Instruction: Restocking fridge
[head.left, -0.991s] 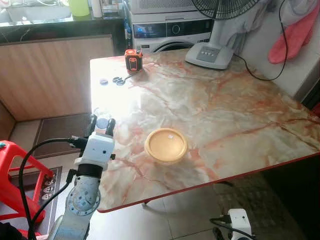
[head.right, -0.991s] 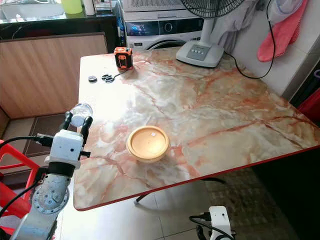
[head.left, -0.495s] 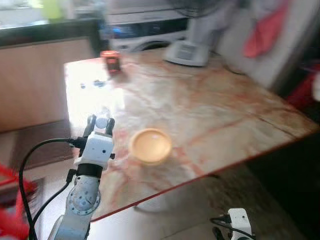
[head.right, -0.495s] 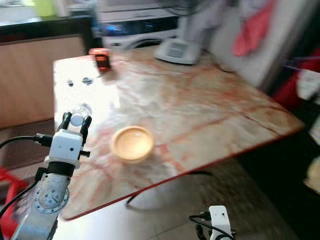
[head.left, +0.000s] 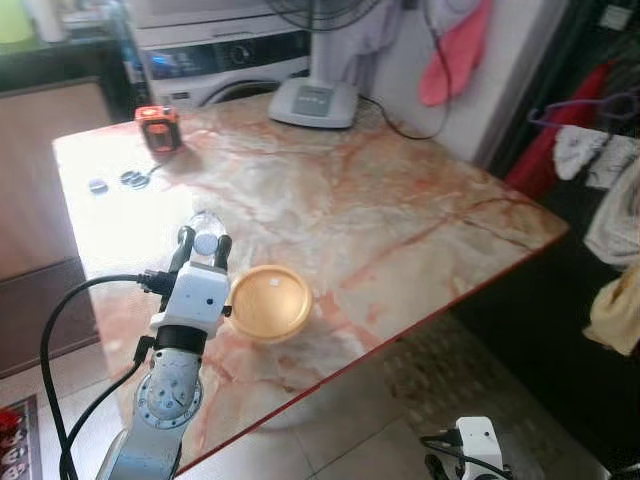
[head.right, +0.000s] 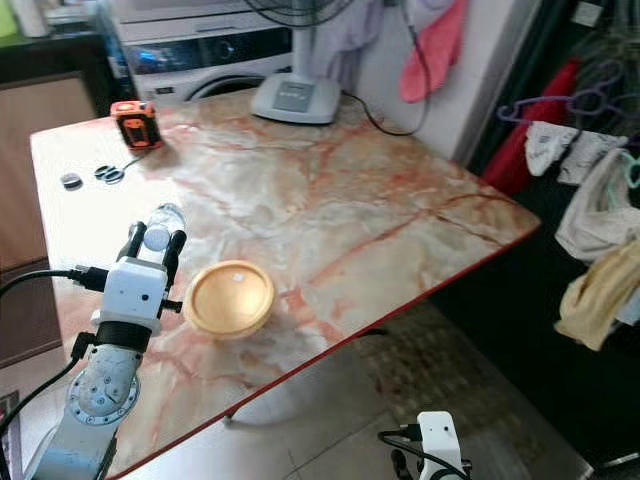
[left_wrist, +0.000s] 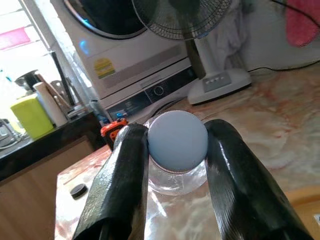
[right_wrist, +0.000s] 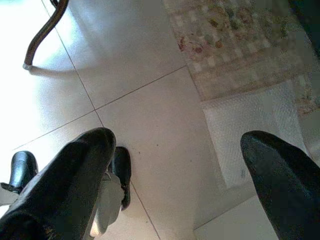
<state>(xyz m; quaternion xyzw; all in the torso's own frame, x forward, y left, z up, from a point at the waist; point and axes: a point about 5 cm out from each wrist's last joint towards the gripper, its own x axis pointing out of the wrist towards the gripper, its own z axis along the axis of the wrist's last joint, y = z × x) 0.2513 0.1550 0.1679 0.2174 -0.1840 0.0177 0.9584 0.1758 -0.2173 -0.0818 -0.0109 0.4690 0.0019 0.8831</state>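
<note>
**Water bottle held over the marble surface**

A clear plastic water bottle with a pale blue cap sits between the two black fingers of the left pincer, which is closed on the bottle's neck just under the cap. The pincer holds it above the near left part of the marble surface, a table with orange-red veins and a red edge. The left arm reaches up from below with a black cable looped beside it.

Just beside the left pincer, toward the robot's right, a round yellow bowl rests on the surface, near the front edge. At the far left corner stands an orange and black tape measure, and near it lie a small dark round cap and a pair of scissors. At the far side the white base of a standing fan rests on the surface, with a washing machine behind it. A pink cloth hangs on the wall at the back right, and clothes on hangers fill the right.

The right pincer hangs low with its fingers spread wide, holding nothing, over a pale tiled floor and the edge of a patterned mat.
</note>
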